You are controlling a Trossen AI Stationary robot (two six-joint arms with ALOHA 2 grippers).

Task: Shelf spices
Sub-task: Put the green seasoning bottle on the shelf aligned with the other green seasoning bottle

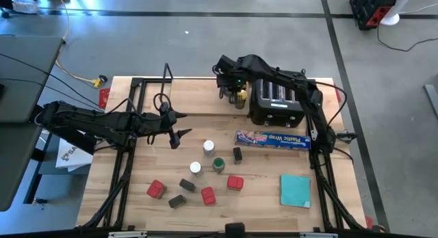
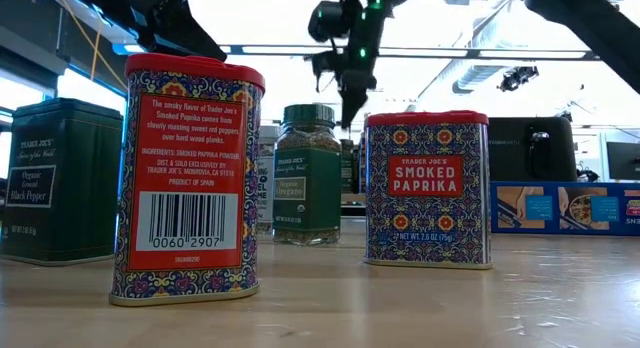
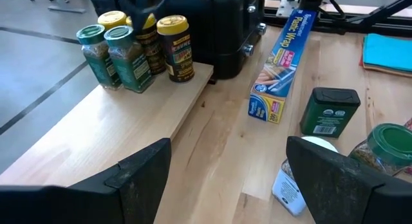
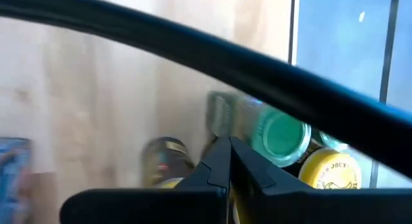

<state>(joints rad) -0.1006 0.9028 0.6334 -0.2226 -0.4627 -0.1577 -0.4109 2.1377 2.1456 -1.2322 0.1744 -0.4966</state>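
Observation:
The shelf (image 1: 185,94) is a light-wood plank along the table's far side. Several spices (image 3: 138,50) with green and yellow lids stand on it beside the toaster. My right gripper (image 4: 228,156) is shut and hangs just above them (image 1: 239,98), pointing down and touching nothing. More spices stand on the table: white-lidded jars (image 1: 209,148), a green-lidded jar (image 1: 218,164), red tins (image 1: 156,189) and dark tins (image 1: 187,185). My left gripper (image 1: 185,126) hovers open and empty above the table's left half, near the shelf's front edge.
A black toaster (image 1: 277,101) stands on the table just right of the shelf. A long blue plastic-wrap box (image 1: 272,138) lies in front of it. A flat teal square (image 1: 295,190) lies near the right front. A black wire upright (image 4: 193,50) crosses the right wrist view.

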